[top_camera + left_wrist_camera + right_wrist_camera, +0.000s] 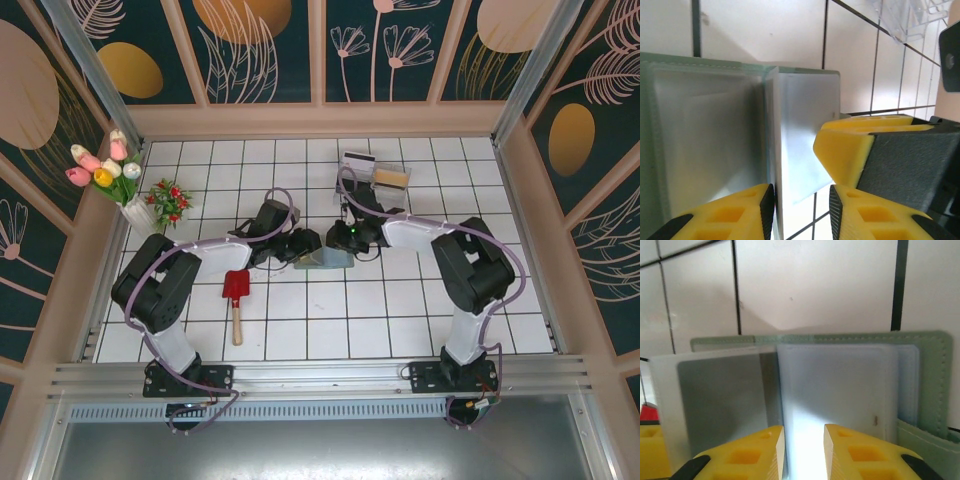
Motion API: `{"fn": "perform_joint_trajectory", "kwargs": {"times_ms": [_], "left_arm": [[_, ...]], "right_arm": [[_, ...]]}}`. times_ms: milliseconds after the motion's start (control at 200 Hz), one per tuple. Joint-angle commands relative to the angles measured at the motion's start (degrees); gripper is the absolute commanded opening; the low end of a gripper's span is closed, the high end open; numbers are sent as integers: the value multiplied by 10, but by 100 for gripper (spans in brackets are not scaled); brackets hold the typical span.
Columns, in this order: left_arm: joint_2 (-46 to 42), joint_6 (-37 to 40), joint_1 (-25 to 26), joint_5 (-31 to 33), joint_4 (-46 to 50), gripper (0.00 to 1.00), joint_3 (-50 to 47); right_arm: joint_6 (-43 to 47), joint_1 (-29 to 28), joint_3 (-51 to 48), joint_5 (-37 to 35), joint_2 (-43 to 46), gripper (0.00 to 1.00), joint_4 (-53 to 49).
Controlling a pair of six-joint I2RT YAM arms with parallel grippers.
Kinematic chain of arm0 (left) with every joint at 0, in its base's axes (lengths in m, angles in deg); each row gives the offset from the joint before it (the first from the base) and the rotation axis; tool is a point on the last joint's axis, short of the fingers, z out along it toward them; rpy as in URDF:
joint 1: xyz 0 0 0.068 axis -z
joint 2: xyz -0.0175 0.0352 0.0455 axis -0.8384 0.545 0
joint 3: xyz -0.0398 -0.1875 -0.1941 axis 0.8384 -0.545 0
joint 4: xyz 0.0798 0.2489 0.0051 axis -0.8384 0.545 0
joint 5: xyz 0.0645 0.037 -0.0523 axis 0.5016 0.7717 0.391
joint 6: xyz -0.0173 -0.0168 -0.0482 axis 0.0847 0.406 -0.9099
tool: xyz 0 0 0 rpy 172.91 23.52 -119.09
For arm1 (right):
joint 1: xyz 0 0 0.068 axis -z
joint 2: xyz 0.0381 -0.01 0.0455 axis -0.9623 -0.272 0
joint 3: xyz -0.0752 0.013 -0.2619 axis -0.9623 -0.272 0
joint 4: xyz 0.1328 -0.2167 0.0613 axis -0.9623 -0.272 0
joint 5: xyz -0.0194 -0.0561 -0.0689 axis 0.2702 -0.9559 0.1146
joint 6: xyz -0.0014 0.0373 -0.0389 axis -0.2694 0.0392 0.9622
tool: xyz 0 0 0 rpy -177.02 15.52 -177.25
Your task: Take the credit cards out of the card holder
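Card holder (850, 385) open between pincers

Bright, even overhead light floods the white tiled tabletop (400, 310).
Arms cast soft, short shadows; wrist views blur at close range, with glare blowing out the open grey-green fold-over card holder's (930, 370) glossy pockets between unfocused yellow fingertips (860, 452).

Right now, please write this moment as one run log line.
card holder: open, mid-table | left pincer: around inner sleeve | right pincer: around sleeve edge | clear plastic boxes: far side
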Motion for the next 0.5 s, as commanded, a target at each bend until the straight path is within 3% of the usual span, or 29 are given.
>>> {"fn": "perform_joint_trajectory", "kwargs": {"times_ms": [0, 205, 495], "left_arm": [[7, -10, 6, -30, -35, 37, 14], [35, -10, 17, -47, -50, 39, 41], [77, -11, 24, -59, -59, 43, 51]], "right_arm": [[-22, 4, -10, -51, 55, 29, -4], [-49, 18, -52, -87, 104, 30, 20], [-60, 38, -76, -83, 123, 30, 40]]}}
